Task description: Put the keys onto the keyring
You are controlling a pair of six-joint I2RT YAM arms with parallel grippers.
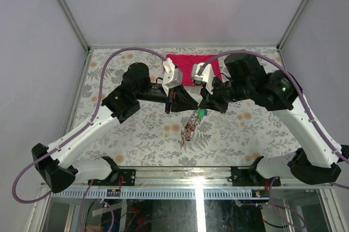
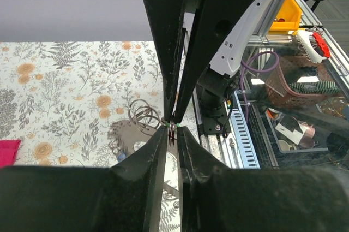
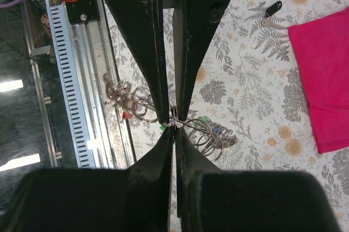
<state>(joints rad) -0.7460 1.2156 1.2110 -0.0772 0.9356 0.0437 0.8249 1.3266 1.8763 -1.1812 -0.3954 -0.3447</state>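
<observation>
Your right gripper point(image 3: 174, 134) is pinched shut on the keyring point(image 3: 212, 136), up over the middle of the table point(image 3: 240, 79). Your left gripper point(image 2: 172, 134) shows a tiny gap, so I cannot tell if it grips. The thin wire could slip out and drop. I count one keyring, several keys point(image 3: 205, 120) hanging, two loose keys at 1 o'clock in the right wrist view, and one red cloth point(image 3: 322, 79).

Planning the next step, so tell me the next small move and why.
Probably close the left gripper fully on the keyring wire. The right gripper pinches that wire shut, while the left fingers show a thin gap around it, so that hold looks unsure; two firm grips should steady the ring.
</observation>
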